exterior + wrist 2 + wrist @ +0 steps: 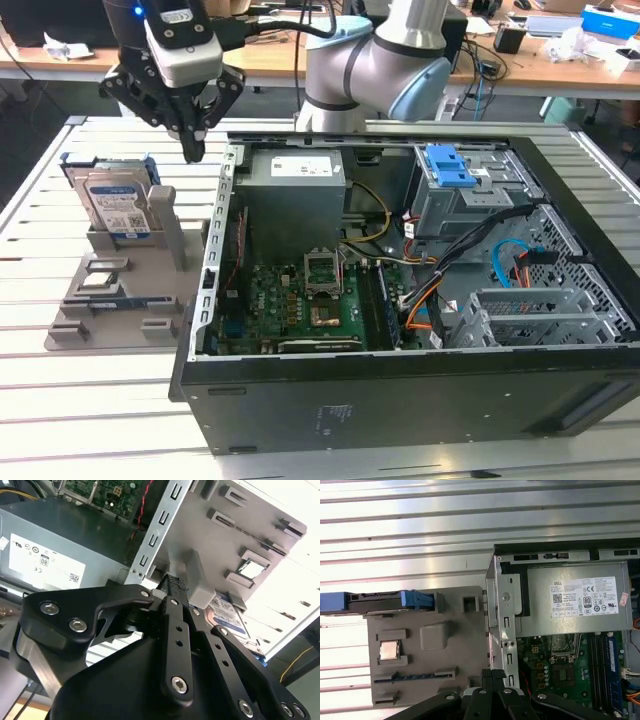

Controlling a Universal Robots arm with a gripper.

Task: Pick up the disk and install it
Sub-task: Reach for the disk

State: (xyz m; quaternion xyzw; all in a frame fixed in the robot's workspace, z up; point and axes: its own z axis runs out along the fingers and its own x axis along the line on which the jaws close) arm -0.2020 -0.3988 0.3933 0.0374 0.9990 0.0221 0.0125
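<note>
Exterior view: your tool point(192, 148) hangs closed on nothing, over the gap between the grey holder point(170, 230) and the open computer case point(300, 400). The disk point(118, 205) stands on edge in that holder on the bench point(60, 400), near the tool but apart from it. In the second wrist view the jaws press together, and the disk point(231, 617) lies beyond them. In the first wrist view the disk point(375, 601) shows edge-on. Expect it to be stiff, fairly heavy and shock-sensitive; grip its flat faces near the exposed edge.
</note>
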